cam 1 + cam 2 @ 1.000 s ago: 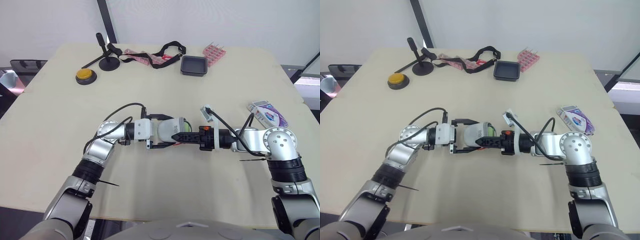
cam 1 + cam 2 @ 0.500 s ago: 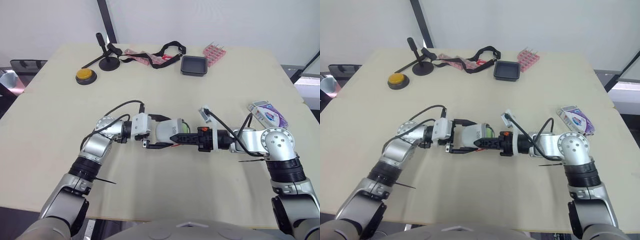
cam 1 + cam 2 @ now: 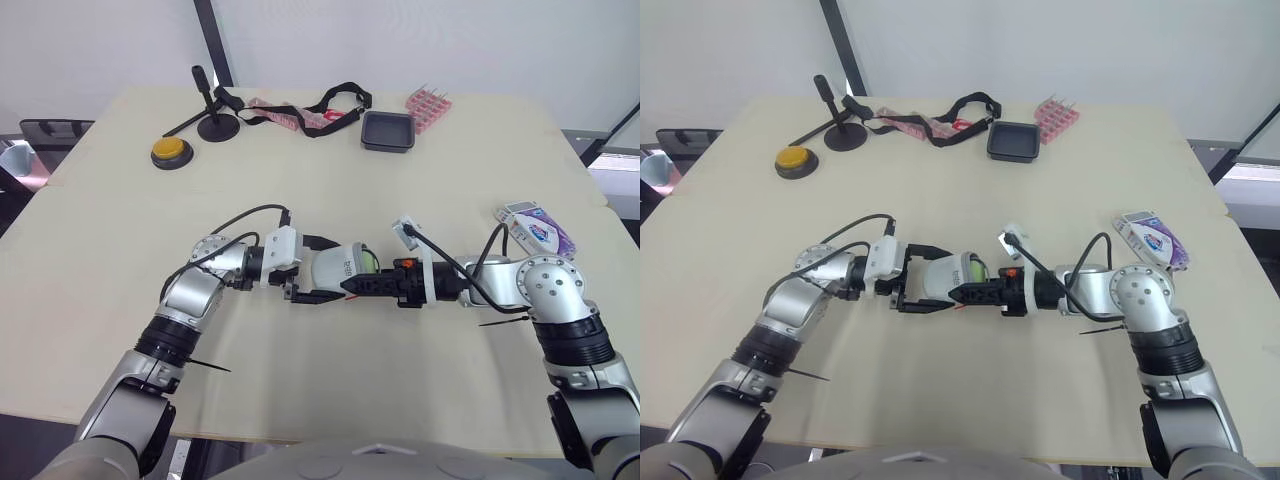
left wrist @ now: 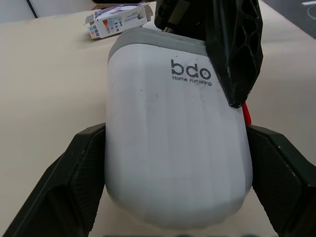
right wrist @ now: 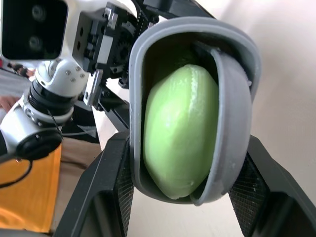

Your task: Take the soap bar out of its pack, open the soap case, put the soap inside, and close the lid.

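The white soap case (image 3: 338, 268) with a grey rim lies on its side at the middle of the table, held from one end. My left gripper (image 3: 322, 270) is open around its white body, one finger on each side (image 4: 74, 182). From the right, my right gripper (image 3: 360, 282) is shut on the grey-rimmed end, its fingers (image 5: 111, 182) flanking the rim. The green soap bar (image 5: 180, 131) sits inside the case, and a grey lid (image 5: 229, 123) stands ajar over it. The opened soap pack (image 3: 535, 225) lies at the table's right edge.
Along the far edge are a black tray (image 3: 388, 131), a pink rack (image 3: 428, 102), a black strap (image 3: 325, 105), a small black stand (image 3: 213, 112) and a yellow button (image 3: 171, 152). A cable (image 3: 440, 250) loops over my right wrist.
Both grippers and the case have shifted a little to the left and toward the near edge. My right gripper has kept its hold on the case.
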